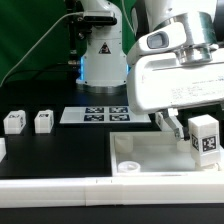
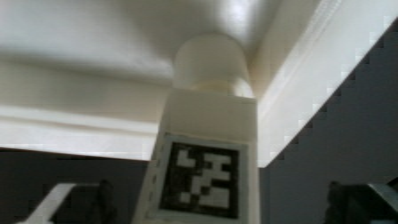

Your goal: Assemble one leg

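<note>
There is no contact: the gripper [image 2: 210, 208] has a dark finger on either side of the leg [image 1: 205, 138], but the pads do not press it (the wrist view shows a gap on each side). The leg is upright, tag facing outward, over the tray piece [image 1: 150, 158] at its edge on the exterior view's right. Its rounded peg [image 2: 214, 65] points toward the tray piece. The marker board [image 1: 105, 115] lies just behind the tray piece and a long white bar [image 1: 90, 190] lies in front. A second tagged block [image 1: 43, 121] and a third tagged block [image 1: 14, 121] sit well apart from the tray piece, toward the exterior view's left.
</note>
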Controlling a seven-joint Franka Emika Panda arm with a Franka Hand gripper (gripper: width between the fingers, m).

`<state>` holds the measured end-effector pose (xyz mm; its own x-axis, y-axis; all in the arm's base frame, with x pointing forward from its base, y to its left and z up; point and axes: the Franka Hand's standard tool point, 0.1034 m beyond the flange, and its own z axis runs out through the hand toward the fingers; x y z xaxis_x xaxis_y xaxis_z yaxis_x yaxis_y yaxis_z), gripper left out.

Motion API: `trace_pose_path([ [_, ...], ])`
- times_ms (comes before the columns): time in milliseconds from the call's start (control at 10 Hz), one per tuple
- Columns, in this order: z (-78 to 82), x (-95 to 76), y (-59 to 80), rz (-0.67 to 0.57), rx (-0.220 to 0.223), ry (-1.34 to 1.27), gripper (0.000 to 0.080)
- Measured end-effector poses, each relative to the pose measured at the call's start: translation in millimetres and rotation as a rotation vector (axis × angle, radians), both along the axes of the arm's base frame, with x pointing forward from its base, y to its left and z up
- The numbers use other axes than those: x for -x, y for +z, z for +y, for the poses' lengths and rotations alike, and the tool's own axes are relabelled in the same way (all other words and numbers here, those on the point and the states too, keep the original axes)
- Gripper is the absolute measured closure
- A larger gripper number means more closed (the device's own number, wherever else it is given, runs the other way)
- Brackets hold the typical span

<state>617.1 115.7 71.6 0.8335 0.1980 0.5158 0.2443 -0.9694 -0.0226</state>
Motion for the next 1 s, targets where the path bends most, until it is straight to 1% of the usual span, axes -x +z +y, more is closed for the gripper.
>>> trace_pose_path([
  [100, 0.0, -0.1, 0.2, 0.0, 0.0, 0.0, 0.0162],
  [200, 0.0, -0.7, 1.8, -0.003, 0.0, 0.0, 0.0153],
  [300, 0.3, -1.5, 6.2, 0.003, 0.001, 0.002, 0.0153],
  [400, 0.6, -2.2, 13.7, 0.016, 0.002, 0.007, 0.0153],
  [700, -5.0, -4.6, 27.3, 0.053, 0.013, 0.02, 0.0151],
  [800, -3.2, -2.3, 24.1, 0.071, 0.013, 0.023, 0.0151],
  [1000, -1.8, -1.6, 23.4, 0.097, 0.013, 0.028, 0.0151],
])
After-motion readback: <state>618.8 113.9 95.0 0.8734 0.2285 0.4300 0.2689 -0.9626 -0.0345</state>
